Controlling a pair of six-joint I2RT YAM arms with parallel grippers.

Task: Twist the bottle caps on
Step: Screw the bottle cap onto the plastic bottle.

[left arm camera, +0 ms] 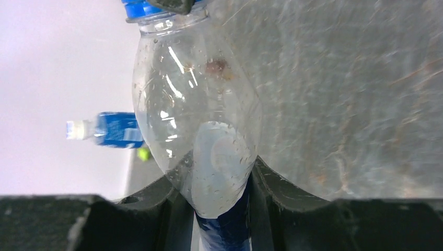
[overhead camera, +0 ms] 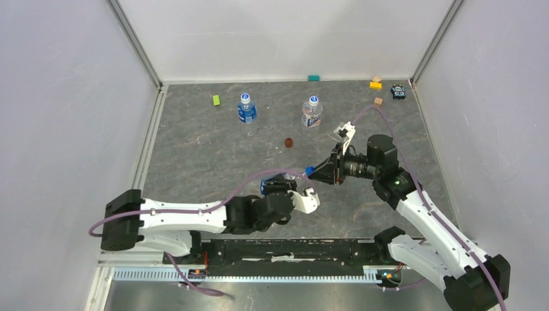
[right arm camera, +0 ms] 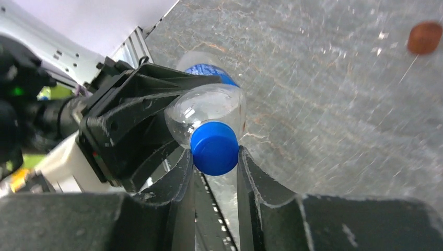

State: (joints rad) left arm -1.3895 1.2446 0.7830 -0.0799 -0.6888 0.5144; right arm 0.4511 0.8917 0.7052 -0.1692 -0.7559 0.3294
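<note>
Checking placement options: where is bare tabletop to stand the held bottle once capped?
Bare: the left stretch between green block, wall and left arm. Narrower: between disc and standing bottles. Crowded: centre, where left gripper and right gripper hold bottle and blue cap; back-right blocks.

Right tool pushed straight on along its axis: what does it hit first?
The blue cap, gripped between its fingers; then likely the shoulder of the bottle held by the left tool.
</note>
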